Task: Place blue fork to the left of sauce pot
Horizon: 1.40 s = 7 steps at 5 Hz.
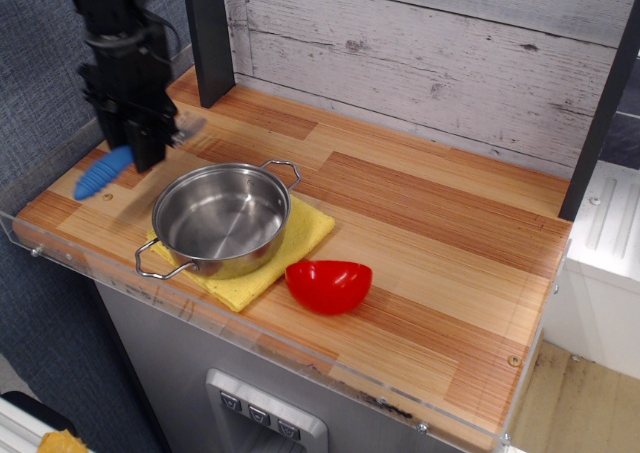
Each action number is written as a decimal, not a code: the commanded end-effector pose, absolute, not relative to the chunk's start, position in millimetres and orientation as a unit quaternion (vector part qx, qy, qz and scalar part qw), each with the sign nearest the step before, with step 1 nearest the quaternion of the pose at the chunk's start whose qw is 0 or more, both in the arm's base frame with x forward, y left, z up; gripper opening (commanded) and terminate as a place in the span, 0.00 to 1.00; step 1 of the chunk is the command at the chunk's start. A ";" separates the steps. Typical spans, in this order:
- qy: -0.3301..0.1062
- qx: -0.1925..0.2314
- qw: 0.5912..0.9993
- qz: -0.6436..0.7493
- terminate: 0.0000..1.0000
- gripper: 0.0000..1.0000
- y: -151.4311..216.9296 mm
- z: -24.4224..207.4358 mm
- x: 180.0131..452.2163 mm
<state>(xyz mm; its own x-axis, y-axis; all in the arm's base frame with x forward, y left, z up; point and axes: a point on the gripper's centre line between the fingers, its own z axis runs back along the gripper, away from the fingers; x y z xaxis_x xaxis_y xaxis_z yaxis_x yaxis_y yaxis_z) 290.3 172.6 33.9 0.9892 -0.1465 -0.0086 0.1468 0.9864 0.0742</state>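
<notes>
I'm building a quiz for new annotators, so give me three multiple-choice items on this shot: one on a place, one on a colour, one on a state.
1. What does the sauce pot rest on?
A. a yellow cloth
B. the red bowl
C. a metal tray

2. What colour is the fork's handle?
A. green
B. blue
C. white

3. What is the tool doing?
A. hanging with nothing in it
B. gripping the pot's handle
C. holding the blue fork

Key: 1 A, the yellow cloth shows under the pot. 2 B, the blue fork has a ribbed blue handle. 3 C, the fork sticks out from the tool, left of the pot.
</notes>
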 end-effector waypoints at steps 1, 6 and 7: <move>0.007 0.068 0.994 -0.085 0.00 0.00 168.0 37.7 293.8; -0.036 0.058 0.997 -0.041 0.00 1.00 170.4 93.5 281.0; -0.085 0.082 0.991 -0.062 0.00 1.00 150.0 142.5 282.4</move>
<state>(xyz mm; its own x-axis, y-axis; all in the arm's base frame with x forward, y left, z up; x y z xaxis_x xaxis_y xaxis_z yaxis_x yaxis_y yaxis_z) 287.6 153.1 122.2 0.9864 -0.1250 0.1065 0.1107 0.9852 0.1306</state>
